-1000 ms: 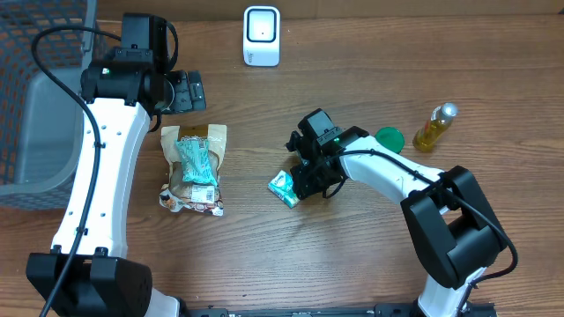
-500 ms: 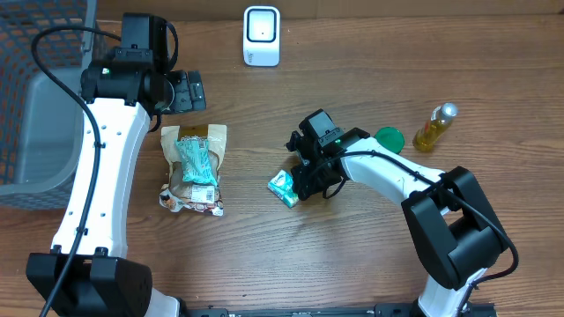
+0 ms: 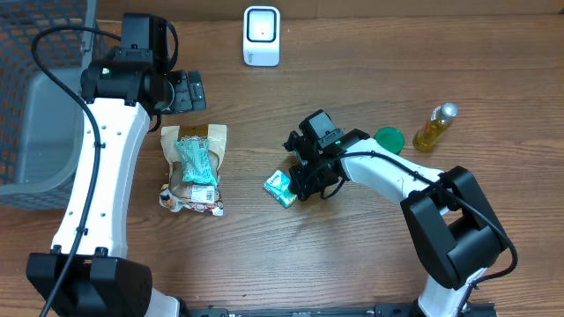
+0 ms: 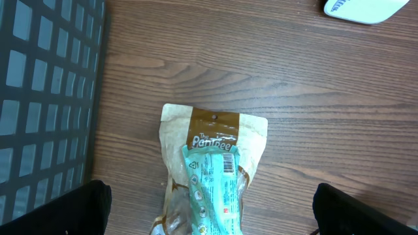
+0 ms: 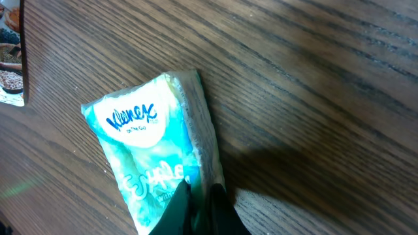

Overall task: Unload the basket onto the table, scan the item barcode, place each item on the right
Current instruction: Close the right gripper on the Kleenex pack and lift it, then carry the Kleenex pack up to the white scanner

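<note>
- The right gripper (image 5: 199,197) has its fingers pinched tightly on the edge of the Kleenex tissue pack (image 5: 151,171), which lies on the wooden table (image 5: 313,98).
- Since one second ago, the pack has slid slightly toward the snack pouch (image 4: 214,134).
- The left gripper (image 4: 210,205) hangs wide open above that pouch.

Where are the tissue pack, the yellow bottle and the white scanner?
tissue pack (image 5: 153,163): right wrist view, printed front.
yellow bottle (image 3: 430,132): overhead view, body.
white scanner (image 3: 262,35): overhead view, front face.
</note>
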